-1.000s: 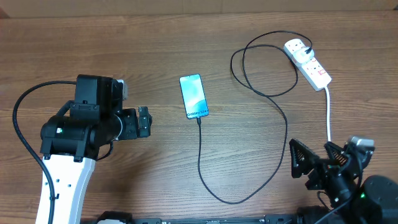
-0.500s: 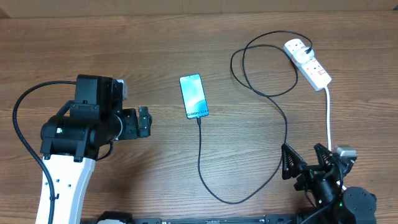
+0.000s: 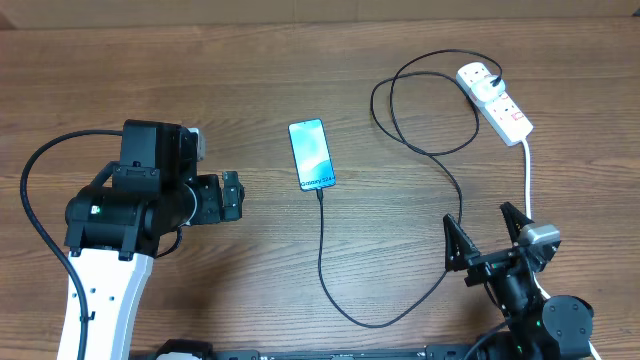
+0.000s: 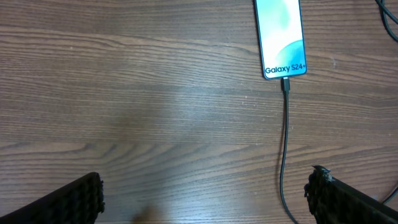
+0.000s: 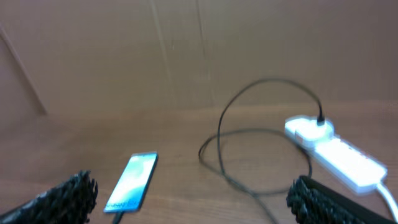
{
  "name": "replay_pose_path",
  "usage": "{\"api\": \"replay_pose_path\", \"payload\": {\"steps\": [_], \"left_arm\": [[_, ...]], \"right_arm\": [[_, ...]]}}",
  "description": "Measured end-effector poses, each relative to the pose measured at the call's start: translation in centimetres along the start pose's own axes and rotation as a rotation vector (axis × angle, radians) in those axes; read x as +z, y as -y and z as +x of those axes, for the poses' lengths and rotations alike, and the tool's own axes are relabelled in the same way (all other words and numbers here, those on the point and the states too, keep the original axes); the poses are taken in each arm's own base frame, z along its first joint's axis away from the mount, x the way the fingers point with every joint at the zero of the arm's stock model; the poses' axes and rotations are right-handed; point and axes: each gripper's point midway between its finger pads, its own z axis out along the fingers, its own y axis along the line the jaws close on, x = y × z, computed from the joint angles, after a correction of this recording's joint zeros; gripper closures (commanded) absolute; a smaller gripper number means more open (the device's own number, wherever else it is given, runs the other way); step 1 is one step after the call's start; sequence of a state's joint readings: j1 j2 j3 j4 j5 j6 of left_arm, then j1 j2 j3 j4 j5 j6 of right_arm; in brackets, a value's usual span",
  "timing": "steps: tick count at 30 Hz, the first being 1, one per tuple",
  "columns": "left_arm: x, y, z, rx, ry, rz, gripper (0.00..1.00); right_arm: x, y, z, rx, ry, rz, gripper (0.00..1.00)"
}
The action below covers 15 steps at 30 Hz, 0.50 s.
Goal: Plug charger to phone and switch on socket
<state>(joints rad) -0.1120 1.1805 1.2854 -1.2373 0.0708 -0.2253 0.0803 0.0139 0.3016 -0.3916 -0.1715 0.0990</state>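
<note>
The phone [image 3: 312, 154] lies flat mid-table, screen up, with "Galaxy S24+" lettering at its near end. It also shows in the left wrist view [image 4: 280, 36] and the right wrist view [image 5: 132, 180]. The charger cable [image 3: 322, 262] has its tip in the phone's near end [image 4: 286, 85], loops right, and its plug sits in the socket strip [image 3: 495, 101] at the far right [image 5: 339, 151]. My left gripper [image 3: 231, 195] is open and empty, left of the phone. My right gripper [image 3: 484, 238] is open and empty near the front right edge, well short of the socket.
The strip's thick white lead [image 3: 527, 185] runs toward the front edge beside my right arm. A black arm cable [image 3: 30, 215] curves along the left side. A brown wall [image 5: 199, 50] stands behind the table.
My right arm has shifted left and turned, its open fingers now spread wider apart in the overhead view. The left arm, phone and cable have not moved.
</note>
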Motion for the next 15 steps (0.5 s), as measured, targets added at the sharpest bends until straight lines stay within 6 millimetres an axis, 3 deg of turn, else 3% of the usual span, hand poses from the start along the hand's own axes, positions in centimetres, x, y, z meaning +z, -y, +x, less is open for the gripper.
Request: {"api": "replay_pose_path", "payload": {"steps": [8,15], "left_arm": [[0.0,0.0,0.0,0.0,0.0,0.0,0.0],[0.0,0.0,0.0,0.0,0.0,0.0,0.0]], "right_arm": [[1.8,1.0,1.6,-0.04,0.07,0.012,0.0],[2.1,1.0,1.0,-0.079,0.154,0.002,0.0]]}}
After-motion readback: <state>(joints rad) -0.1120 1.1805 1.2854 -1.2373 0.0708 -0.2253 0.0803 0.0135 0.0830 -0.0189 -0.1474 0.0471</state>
